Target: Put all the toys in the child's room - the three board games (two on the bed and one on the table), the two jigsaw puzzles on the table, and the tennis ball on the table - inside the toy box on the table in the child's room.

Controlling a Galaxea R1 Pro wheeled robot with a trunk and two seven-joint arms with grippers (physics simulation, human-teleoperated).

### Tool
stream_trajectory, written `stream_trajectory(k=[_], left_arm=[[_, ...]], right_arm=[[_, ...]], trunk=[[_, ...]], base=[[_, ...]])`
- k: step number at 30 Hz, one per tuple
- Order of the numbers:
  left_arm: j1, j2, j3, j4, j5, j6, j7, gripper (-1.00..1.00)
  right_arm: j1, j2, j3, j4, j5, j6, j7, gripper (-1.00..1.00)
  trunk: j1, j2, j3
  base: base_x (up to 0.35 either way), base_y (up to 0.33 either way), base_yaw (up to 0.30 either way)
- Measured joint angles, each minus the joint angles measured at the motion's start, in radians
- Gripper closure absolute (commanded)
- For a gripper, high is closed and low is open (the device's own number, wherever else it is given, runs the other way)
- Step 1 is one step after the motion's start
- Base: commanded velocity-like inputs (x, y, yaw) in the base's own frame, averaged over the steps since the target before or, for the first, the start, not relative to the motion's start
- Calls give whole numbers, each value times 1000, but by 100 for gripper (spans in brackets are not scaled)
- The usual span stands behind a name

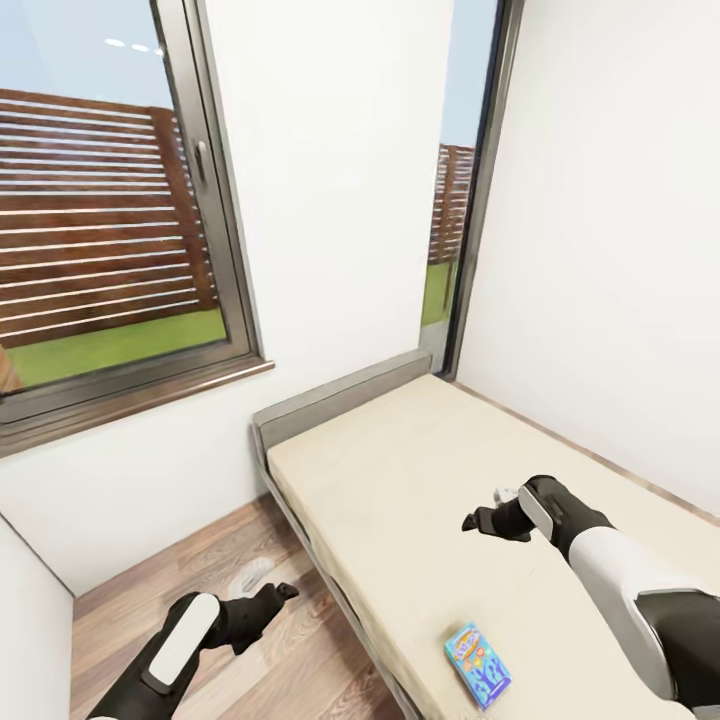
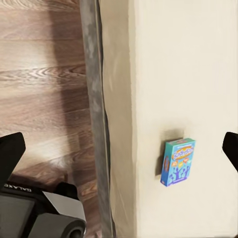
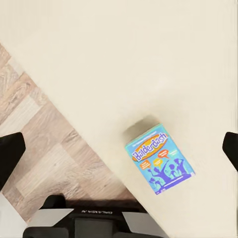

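your right gripper (image 1: pixel 487 520) hangs over the middle of the bed (image 1: pixel 400 470), its fingers spread apart with nothing between them. your left gripper (image 1: pixel 275 597) is out over the wood floor (image 1: pixel 290 660) beside the bed's long edge, its fingers likewise parted and empty. the small blue board game (image 1: pixel 477 666), printed "balderdash", lies flat on the mattress near that long edge, close to you and well apart from both grippers. two windows (image 1: pixel 100 200) flank the white wall.
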Motion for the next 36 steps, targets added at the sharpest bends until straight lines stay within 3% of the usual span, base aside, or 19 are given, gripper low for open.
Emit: stream_trajectory(k=[13, 30, 36], left_arm=[[1, -9, 7, 12, -15, -17, 10, -100], [3, -14, 11, 13, -14, -21, 8, -100], [7, -5, 14, 3, -5, -19, -28, -100]], right_arm=[[9, 2, 1, 48, -3, -34, -2, -100], [11, 9, 2, 53, -7, -31, -1, -100], [12, 4, 2, 54, -5, -30, 79, -100]], trunk=[[50, -91, -41], [115, -211, -94], [138, -253, -113]], base=[[0, 0, -230], [0, 0, -10], [0, 0, 0]])
